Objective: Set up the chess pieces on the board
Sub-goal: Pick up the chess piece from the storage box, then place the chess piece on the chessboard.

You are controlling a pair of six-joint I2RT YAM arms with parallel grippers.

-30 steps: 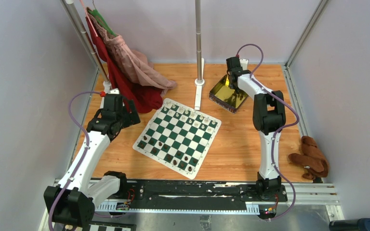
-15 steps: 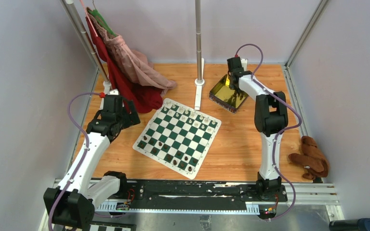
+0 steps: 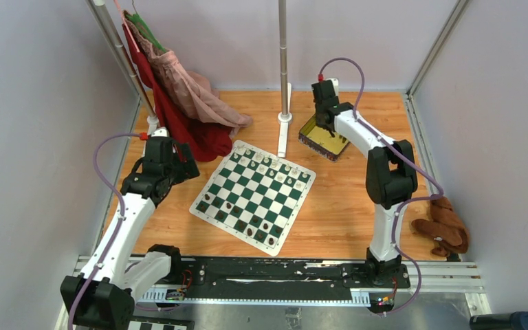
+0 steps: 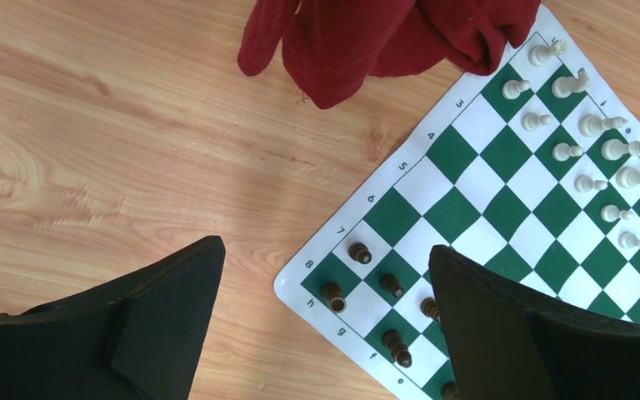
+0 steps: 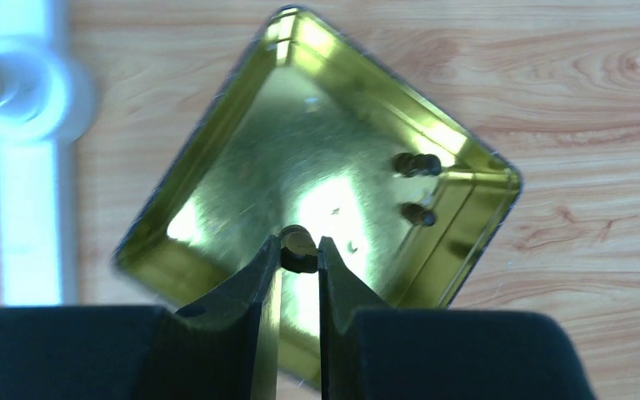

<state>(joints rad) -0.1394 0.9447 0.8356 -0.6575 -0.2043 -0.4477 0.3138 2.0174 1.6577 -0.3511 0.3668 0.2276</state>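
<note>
Right fingers (image 5: pixel 254 287) narrowed onto a small dark piece (image 5: pixel 297 243) above the tray (image 5: pixel 242 179), far right of the board (image 3: pixel 254 194); probably light, hard, slick, best pinched mid-stem; left gripper (image 4: pixel 325 254) wide open, empty.

Right claw (image 5: pixel 298 252) pinches a dark chess piece (image 5: pixel 298 242) over the yellow tray (image 5: pixel 242 167). 2 more dark pcs (image 5: pixel 417 164) stand by its right corner. White pole base (image 5: pixel 25 92) at left, on wood surface (image 5: pixel 567 92).

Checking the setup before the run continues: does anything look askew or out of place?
The board lies turned at an angle to the table edges, and the red garment appears to hang over its far left corner. Two dark pieces stand upright in the yellow tray.
</note>
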